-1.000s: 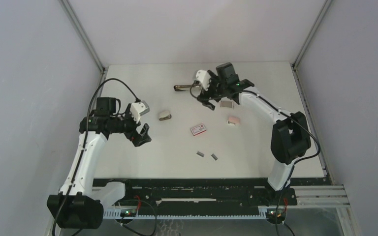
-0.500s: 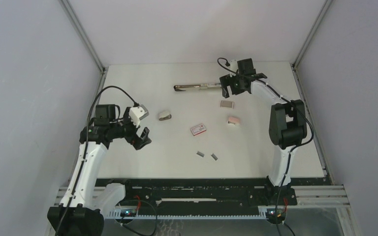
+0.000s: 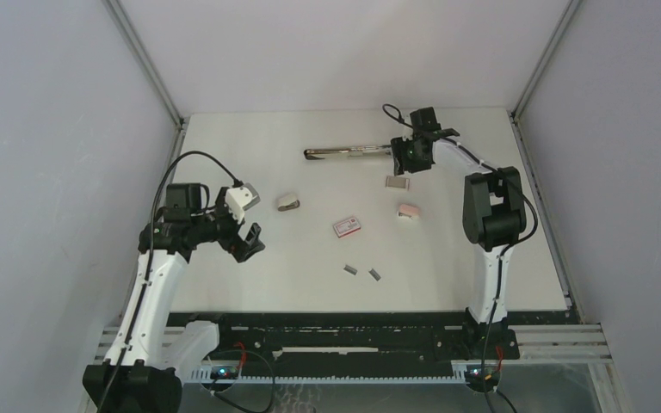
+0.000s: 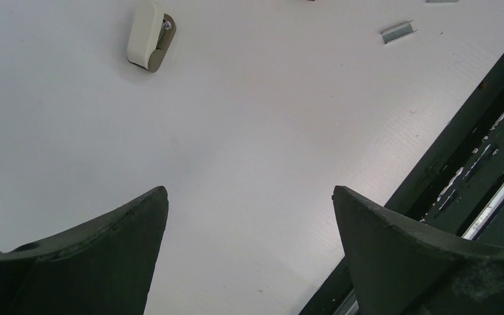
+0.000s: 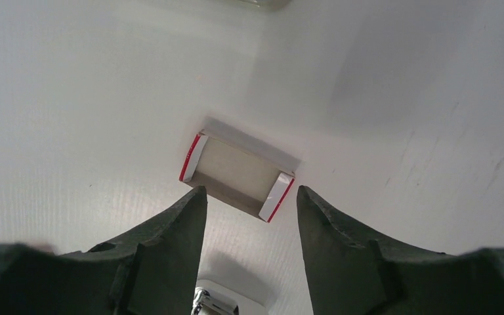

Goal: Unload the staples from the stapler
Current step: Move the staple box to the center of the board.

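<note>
Top external view: we are finding the long stapler [image 3: 349,152] lying opened out flat at the far side of the table [image 3: 224,155], with the right gripper [image 3: 410,160] above the table by the open box tray. 2 strips of staples [image 3: 350,269] are lying loose near the front edge, well apart from the long stapler. Whether more are sitting in its channel we cannot tell. We are judging the step in hand to be taking hold of that box tray, ahead of emptying the stapler. The left gripper [image 3: 246,241] is hovering wide open over bare table, holding nothing.

Right wrist view: the right gripper [image 5: 249,191] is showing its jaws about half apart, with nothing clamped between the tips. A chrome part [image 5: 213,303] is showing low between the fingers, and we cannot tell whether they are touching it. Beyond the tips an open box tray [image 5: 239,177] with red ends is lying.

The next move, in our judgement, is calling for jaws centred on the box tray and closed squarely.

On coverage, the top view is hiding the right jaw gap behind the wrist, so only the right wrist view is giving it. The left wrist view is also showing the left gripper [image 4: 249,197] spread wide, plus 2 strips of staples [image 4: 398,31] and a beige small stapler [image 4: 147,36] up close.
</note>
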`<state>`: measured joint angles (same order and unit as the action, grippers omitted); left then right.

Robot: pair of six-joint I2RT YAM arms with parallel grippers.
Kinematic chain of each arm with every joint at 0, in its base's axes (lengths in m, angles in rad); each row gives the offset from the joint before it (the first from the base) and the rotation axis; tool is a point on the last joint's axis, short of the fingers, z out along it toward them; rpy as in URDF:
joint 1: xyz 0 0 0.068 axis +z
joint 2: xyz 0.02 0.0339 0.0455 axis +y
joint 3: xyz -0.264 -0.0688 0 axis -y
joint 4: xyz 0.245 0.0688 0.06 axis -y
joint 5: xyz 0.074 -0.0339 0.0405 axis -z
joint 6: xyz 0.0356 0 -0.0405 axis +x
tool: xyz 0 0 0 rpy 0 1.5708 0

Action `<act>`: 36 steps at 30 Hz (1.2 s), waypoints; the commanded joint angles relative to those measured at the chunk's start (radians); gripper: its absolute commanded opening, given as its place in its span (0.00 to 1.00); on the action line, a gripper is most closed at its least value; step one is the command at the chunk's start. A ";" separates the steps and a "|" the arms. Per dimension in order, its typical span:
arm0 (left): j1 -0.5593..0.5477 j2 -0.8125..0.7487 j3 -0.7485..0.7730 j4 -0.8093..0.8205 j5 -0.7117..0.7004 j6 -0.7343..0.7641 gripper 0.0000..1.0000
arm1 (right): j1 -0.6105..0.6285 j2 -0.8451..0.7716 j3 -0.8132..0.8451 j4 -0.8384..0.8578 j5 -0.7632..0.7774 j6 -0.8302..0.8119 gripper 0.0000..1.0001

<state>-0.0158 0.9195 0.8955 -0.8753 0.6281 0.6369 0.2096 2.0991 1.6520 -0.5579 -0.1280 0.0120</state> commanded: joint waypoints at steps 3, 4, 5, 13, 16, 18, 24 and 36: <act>0.007 -0.011 -0.019 0.027 0.023 -0.010 1.00 | -0.030 -0.003 0.010 -0.006 0.009 0.050 0.52; 0.007 -0.011 -0.018 0.027 0.022 -0.009 1.00 | -0.035 -0.003 0.002 -0.007 0.005 0.052 0.51; 0.007 -0.010 -0.019 0.027 0.024 -0.009 1.00 | -0.040 0.000 -0.001 -0.008 -0.002 0.052 0.49; 0.007 -0.018 -0.023 0.027 0.023 -0.008 1.00 | -0.058 0.036 0.001 -0.030 -0.065 0.063 0.41; 0.007 -0.021 -0.024 0.028 0.020 -0.007 1.00 | -0.059 0.045 0.010 -0.036 -0.079 0.068 0.40; 0.007 -0.019 -0.023 0.030 0.018 -0.009 1.00 | -0.058 0.052 0.016 -0.043 -0.080 0.066 0.37; 0.007 -0.022 -0.024 0.032 0.018 -0.007 1.00 | -0.059 0.077 0.031 -0.061 -0.096 0.062 0.31; 0.007 -0.024 -0.027 0.033 0.015 -0.008 1.00 | -0.043 0.112 0.087 -0.092 -0.085 0.058 0.17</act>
<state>-0.0158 0.9150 0.8955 -0.8711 0.6308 0.6373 0.1547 2.1975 1.6852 -0.6361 -0.2173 0.0643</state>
